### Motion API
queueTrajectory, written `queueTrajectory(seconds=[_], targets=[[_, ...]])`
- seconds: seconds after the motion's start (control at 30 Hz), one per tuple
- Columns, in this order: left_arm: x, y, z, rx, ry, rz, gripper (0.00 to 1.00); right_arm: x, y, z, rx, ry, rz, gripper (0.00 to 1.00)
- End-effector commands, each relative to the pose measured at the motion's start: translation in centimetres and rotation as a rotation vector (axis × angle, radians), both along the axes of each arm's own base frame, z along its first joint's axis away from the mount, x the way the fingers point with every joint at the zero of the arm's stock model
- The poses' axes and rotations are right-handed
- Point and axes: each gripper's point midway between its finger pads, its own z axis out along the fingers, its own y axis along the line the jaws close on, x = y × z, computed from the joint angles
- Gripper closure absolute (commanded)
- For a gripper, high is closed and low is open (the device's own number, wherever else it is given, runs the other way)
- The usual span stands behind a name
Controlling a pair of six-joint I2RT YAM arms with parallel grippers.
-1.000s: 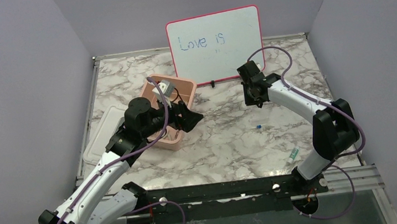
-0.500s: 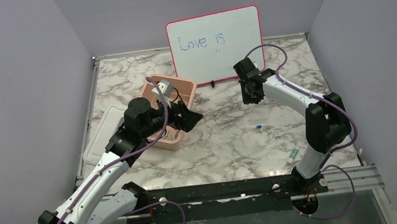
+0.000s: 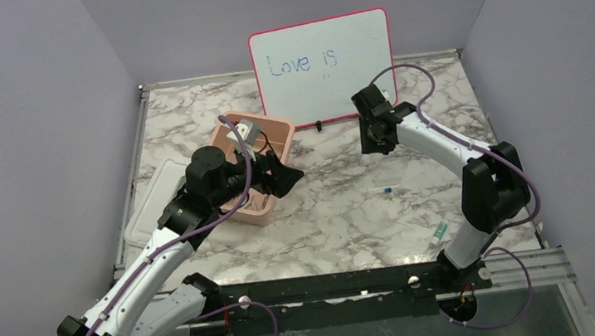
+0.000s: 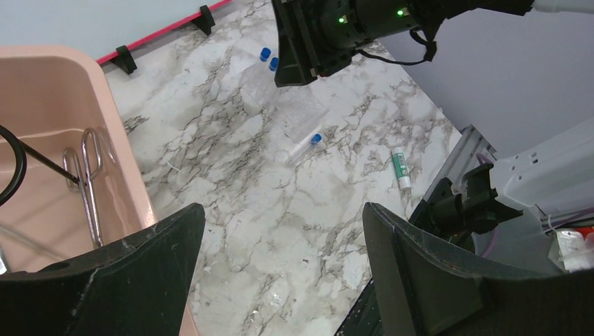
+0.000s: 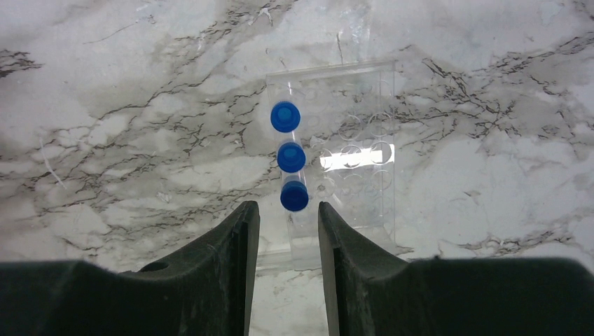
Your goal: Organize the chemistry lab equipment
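The left end effector [image 4: 281, 210] hung with jaws wide apart over the marble table [image 4: 231, 203]. In the pink tub [image 4: 127, 155] lay thin metal tongs [image 4: 90, 203]. One blue-capped clear tube [image 4: 305, 145] lay loose beside a clear rack [image 4: 294, 112]; a small white tube with a green label lay near the table's edge.

**One fixed camera overhead, one on each wrist**

The top view sits above and behind the arm bases, well back, and looks down over the whole bench [image 3: 341, 222] toward the whiteboard [image 3: 322, 65] at its far edge. The left wrist view sits well above the table, angled down past the pink tub [image 4: 42, 91] across the bench toward its right edge. The right wrist view looks straight down, close over the clear rack [image 5: 350, 140] of blue-capped tubes [image 5: 291, 157]. Both wrist views show that rack. All three show the middle of the marble bench.
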Motion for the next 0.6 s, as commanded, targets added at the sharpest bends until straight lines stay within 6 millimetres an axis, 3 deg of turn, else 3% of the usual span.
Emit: queueTrajectory(seconds=[0.0,0.1,0.2,0.4,0.57], targets=[[0.4,0.5,0.2,0.002,-0.027,0.029,0.15,-0.1,-0.7,4.4,0.067,-0.140,-0.073,0.59],[0.5,0.6,0.3,0.002,-0.030,0.034,0.15,-1.5,-2.1,6.3,0.096,-0.207,-0.171,0.59],[0.6,0.6,0.2,0.002,-0.031,0.037,0.15,-4.2,-3.5,6.4,0.138,-0.226,-0.265,0.59],[0.7,0.7,0.1,0.004,-0.029,0.041,0.15,-9.8,-4.6,2.6,0.265,-0.162,-0.449,0.60],[0.7,0.6,-0.1,0.007,-0.023,0.042,0.15,-12.1,-3.8,-1.5,0.358,-0.081,-0.536,0.55]])
